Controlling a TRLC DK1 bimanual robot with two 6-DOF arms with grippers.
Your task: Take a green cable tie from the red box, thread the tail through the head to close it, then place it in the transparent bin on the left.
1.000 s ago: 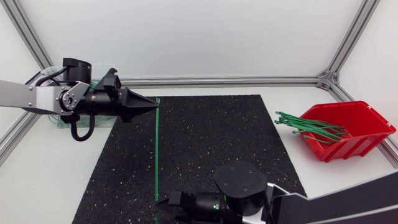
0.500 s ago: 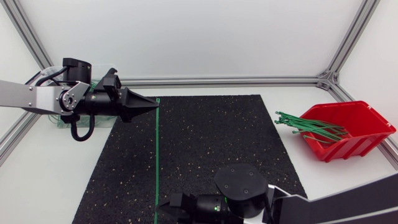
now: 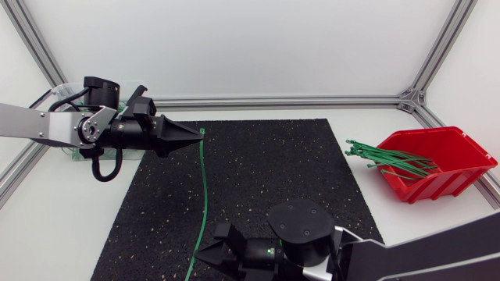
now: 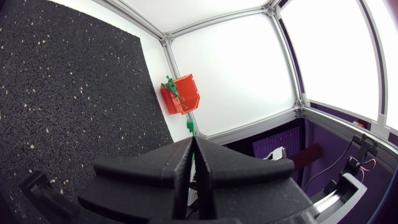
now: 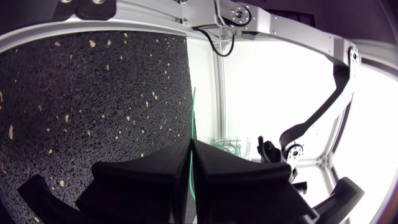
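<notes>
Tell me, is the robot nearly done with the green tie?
Not yet. Done: one green cable tie is out of the red box. In hand: the left claw and right claw each pinch one end, holding it over the black mat. Left: poke the tail through the head, then drop it in the transparent bin.

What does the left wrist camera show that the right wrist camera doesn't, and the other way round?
Only the left wrist view shows the red box with its spare ties, and the green cable tie poking its head out past the left gripper. Only the right wrist view shows the transparent bin and the tie's strip running ahead of the right gripper. Both show the black mat and a gripper shut on the tie.
</notes>
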